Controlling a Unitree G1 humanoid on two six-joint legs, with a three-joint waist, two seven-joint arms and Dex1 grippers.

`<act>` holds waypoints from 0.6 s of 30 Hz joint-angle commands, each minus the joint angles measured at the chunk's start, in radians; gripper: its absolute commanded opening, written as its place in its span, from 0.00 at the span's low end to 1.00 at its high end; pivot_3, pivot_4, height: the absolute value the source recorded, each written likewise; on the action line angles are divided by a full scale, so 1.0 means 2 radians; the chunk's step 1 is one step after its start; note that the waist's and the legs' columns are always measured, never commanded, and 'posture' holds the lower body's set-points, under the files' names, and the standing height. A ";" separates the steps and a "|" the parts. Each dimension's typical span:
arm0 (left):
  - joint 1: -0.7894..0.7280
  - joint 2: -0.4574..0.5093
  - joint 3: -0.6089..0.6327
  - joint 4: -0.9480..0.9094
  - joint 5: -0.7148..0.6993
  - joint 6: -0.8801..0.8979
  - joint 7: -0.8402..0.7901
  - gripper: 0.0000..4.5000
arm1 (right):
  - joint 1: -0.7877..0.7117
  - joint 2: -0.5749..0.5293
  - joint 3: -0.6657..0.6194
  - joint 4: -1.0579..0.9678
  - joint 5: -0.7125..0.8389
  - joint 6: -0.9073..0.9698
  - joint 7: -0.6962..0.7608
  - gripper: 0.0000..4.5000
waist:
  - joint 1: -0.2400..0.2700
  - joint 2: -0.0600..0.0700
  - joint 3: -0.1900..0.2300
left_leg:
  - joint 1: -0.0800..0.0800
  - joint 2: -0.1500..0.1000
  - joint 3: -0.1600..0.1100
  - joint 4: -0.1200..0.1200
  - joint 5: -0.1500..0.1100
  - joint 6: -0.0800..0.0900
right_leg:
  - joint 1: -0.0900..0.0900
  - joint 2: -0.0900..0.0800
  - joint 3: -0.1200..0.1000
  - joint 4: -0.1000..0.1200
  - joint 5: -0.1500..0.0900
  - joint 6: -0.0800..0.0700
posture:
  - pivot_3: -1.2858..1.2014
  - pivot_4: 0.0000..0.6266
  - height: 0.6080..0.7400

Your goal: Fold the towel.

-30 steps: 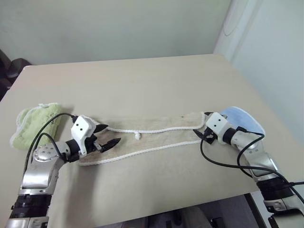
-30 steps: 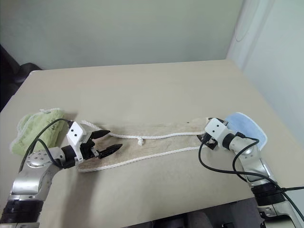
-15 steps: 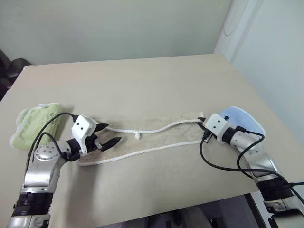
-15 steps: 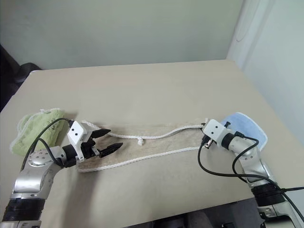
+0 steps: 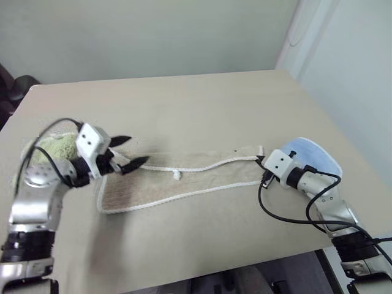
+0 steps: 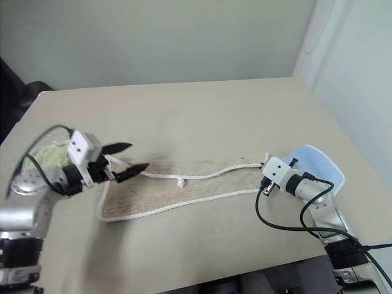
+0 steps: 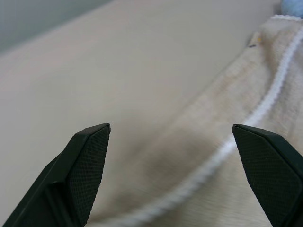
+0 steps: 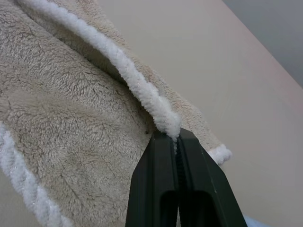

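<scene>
The beige towel with white corded edging lies as a long folded strip across the middle of the table, a small white loop on its near layer. My left gripper hovers open above the towel's left end with nothing between its fingers; the left wrist view shows the towel below the spread fingertips. My right gripper is shut on the towel's white cord edge at the right end, and it also shows in the head view as the right gripper.
A light green folded towel lies at the table's left, just behind my left arm. A light blue towel sits at the right edge behind my right wrist. Bare tabletop stretches beyond the beige towel to the far wall.
My left gripper has lifted up and to the left off the towel's left end, staying open. My right gripper has shut on the corded edge at the right end.
</scene>
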 commanded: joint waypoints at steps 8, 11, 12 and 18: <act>-0.230 0.061 -0.158 0.283 0.170 -0.189 -0.181 1.00 | -0.027 0.016 0.004 0.011 -0.009 -0.018 -0.003 0.00 | 0.003 0.000 0.000 | -0.001 0.000 0.000 0.000 0.000 0.000 | -0.001 0.000 0.000 0.000 0.001 0.000 | 0.52 0.24 1.00; -0.303 0.061 -0.207 0.365 0.222 -0.244 -0.233 1.00 | -0.030 0.022 0.006 0.016 -0.011 -0.019 -0.004 0.00 | 0.003 0.000 0.000 | -0.001 0.000 -0.001 0.000 0.001 0.001 | -0.001 0.000 0.000 0.000 0.001 0.000 | 0.52 0.24 1.00; -0.330 0.059 -0.220 0.391 0.234 -0.251 -0.259 1.00 | -0.029 0.025 0.007 0.016 -0.011 -0.019 -0.004 0.00 | 0.003 -0.001 0.000 | -0.002 0.000 -0.001 0.000 0.001 0.002 | -0.001 0.000 0.000 -0.001 0.002 0.000 | 0.52 0.24 1.00; -0.449 0.039 -0.309 0.506 0.347 -0.354 -0.287 1.00 | -0.026 0.038 0.011 0.018 -0.012 -0.015 -0.006 0.00 | 0.003 -0.001 -0.001 | -0.005 -0.001 -0.001 0.000 0.002 0.003 | -0.003 -0.001 0.000 -0.002 0.004 -0.001 | 0.52 0.24 1.00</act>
